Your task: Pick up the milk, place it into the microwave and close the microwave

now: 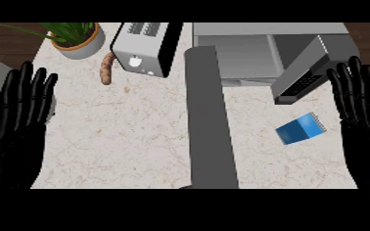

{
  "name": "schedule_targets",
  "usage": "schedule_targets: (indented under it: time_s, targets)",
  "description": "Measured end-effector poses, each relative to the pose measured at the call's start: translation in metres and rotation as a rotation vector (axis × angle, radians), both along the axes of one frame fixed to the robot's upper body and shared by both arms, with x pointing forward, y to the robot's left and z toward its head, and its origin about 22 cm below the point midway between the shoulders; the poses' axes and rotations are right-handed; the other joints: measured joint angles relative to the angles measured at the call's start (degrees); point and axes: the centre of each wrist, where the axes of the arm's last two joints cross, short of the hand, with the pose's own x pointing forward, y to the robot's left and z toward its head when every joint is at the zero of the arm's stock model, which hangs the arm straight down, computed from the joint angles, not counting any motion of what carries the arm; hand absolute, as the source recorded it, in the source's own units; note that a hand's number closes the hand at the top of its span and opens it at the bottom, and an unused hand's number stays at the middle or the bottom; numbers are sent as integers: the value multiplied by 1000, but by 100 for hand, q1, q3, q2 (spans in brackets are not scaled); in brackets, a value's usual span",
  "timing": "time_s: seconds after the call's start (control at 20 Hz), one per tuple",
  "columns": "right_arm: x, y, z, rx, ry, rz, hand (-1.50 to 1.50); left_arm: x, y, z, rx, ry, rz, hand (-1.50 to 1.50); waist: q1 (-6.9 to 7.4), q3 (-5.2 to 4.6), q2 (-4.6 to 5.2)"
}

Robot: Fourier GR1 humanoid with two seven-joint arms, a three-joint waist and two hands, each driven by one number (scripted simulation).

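Left hand (25, 103): near left edge, fingers straight and spread, holding nothing. Right hand (352, 98): near right edge, fingers likewise straight, empty. Milk (300, 128): blue carton lying on the counter (130, 137), right side, just near of the microwave's open door (307, 71). Microwave (245, 54): far right. Toaster (145, 46), sausage (107, 68), potted plant (76, 36): far left.

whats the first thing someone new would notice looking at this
Probably the blue milk carton, lying tipped on the pale counter at the right, just below the microwave whose door hangs open. Next, the two black hands framing the scene: the left hand and right hand, both open with fingers up at the edges. At the back left stand a toaster, a potted plant and a sausage.
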Motion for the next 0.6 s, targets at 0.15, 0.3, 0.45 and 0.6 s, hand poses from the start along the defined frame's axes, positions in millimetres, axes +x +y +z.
schedule_targets:
  time_s: [0.15,0.3,0.45,0.6]
  targets:
    - [1,-9,-1,8,9,-44,-150,8,-4,-2,12,8,-18,-150,42,-10,-78]
    - [-8,-23,-4,31,3,-102,-150,13,-3,-3,30,-5,-38,-150,49,-14,-118]
    - [-22,-33,-9,79,76,-100,-150,15,-15,-15,-53,79,-64,-150,15,-15,-139]
    - [-40,-38,-17,107,118,-97,-150,14,-32,-29,-93,124,-80,-150,21,-16,-150]
